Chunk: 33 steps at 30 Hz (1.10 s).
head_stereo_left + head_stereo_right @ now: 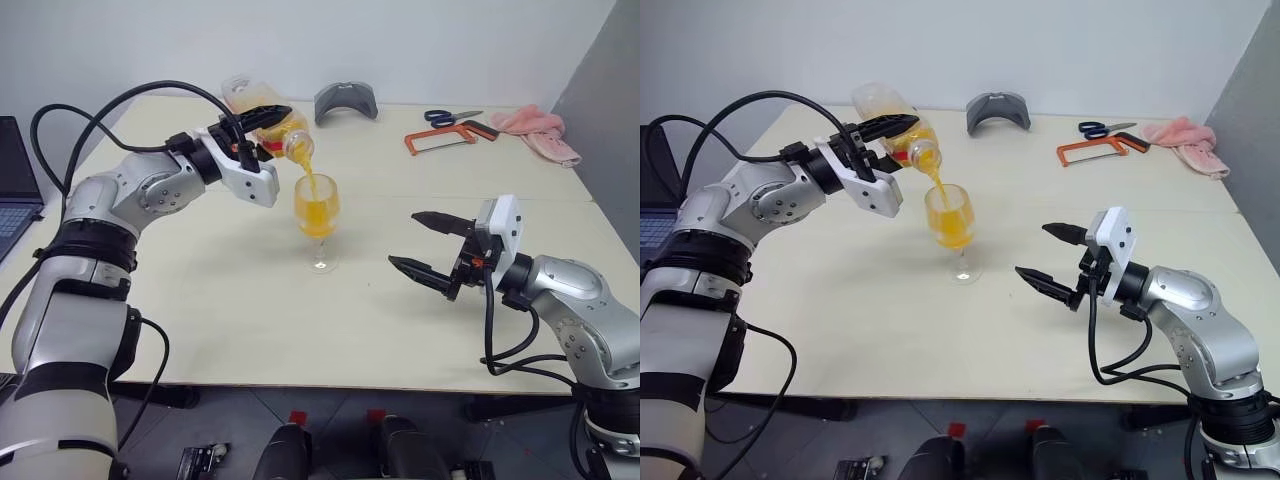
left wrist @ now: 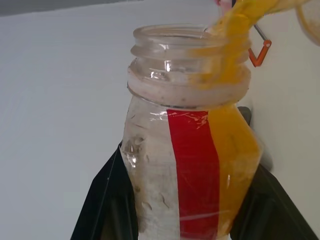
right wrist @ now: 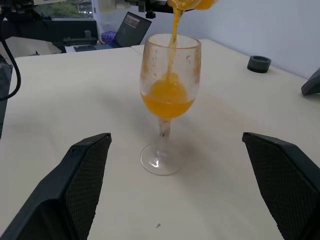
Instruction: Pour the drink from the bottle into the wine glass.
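My left gripper [image 1: 268, 125] is shut on the clear bottle [image 1: 248, 98], which is tipped over with its open mouth above the wine glass [image 1: 318, 215]. A thin stream of the orange drink [image 1: 309, 185] falls from the mouth into the bowl, which is roughly a third full. In the left wrist view the bottle [image 2: 192, 165] shows a red stripe, with black fingers [image 2: 107, 200] on both sides. The glass stands upright mid-table. My right gripper [image 1: 430, 245] hovers open to the right of it, apart from it; in the right wrist view the glass [image 3: 170, 85] stands ahead between its spread fingers [image 3: 85, 170].
Along the table's far side lie a grey curved object [image 1: 346, 101], scissors [image 1: 452, 117], an orange hacksaw [image 1: 440, 138] and a pink cloth [image 1: 540, 132]. A laptop [image 1: 15, 180] sits at the left edge. A small dark ring [image 3: 259, 63] lies behind the glass.
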Each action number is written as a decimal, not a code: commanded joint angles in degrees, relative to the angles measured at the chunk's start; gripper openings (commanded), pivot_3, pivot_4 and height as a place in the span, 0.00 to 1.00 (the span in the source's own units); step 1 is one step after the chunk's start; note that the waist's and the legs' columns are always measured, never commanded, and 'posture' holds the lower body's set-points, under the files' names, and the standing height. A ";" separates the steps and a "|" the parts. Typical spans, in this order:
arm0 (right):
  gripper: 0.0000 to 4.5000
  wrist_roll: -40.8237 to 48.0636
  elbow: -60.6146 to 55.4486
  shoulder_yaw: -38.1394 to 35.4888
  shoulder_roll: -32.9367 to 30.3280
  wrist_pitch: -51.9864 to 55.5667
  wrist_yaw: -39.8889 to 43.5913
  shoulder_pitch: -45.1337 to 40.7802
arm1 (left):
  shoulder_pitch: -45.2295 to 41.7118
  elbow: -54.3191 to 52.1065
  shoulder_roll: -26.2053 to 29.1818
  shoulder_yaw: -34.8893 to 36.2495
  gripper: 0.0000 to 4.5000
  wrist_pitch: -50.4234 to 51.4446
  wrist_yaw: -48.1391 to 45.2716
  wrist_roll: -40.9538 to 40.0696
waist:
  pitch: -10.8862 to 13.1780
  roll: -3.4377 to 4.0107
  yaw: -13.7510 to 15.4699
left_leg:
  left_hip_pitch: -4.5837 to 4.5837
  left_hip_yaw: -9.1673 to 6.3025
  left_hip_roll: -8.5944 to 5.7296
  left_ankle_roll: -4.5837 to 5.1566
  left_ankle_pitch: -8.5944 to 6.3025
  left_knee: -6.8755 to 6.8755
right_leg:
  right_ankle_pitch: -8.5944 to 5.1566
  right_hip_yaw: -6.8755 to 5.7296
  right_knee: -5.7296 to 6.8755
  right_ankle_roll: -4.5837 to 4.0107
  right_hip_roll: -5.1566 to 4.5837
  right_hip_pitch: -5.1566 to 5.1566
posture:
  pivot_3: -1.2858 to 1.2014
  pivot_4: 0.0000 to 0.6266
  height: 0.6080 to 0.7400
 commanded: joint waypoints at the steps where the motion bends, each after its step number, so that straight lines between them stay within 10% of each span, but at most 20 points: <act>1: 1.00 0.50 -2.49 -0.73 -0.64 -0.36 0.24 -0.09 | -2.19 -0.50 1.54 0.53 0.38 -0.09 1.52 -0.22 | 0.00 0.00 0.00 | 0.00 0.00 0.00 0.00 0.00 0.00 | 0.00 0.00 0.00 0.00 0.00 0.00 | 0.52 0.24 1.00; 33: 1.00 0.88 -3.04 0.32 -0.04 -0.32 0.09 -0.07 | -4.12 0.83 1.78 -1.08 0.38 0.20 4.67 2.13 | 0.00 0.00 0.00 | 0.00 0.01 -0.01 0.00 0.00 0.03 | 0.00 0.01 0.03 0.00 0.00 0.00 | 0.52 0.24 1.00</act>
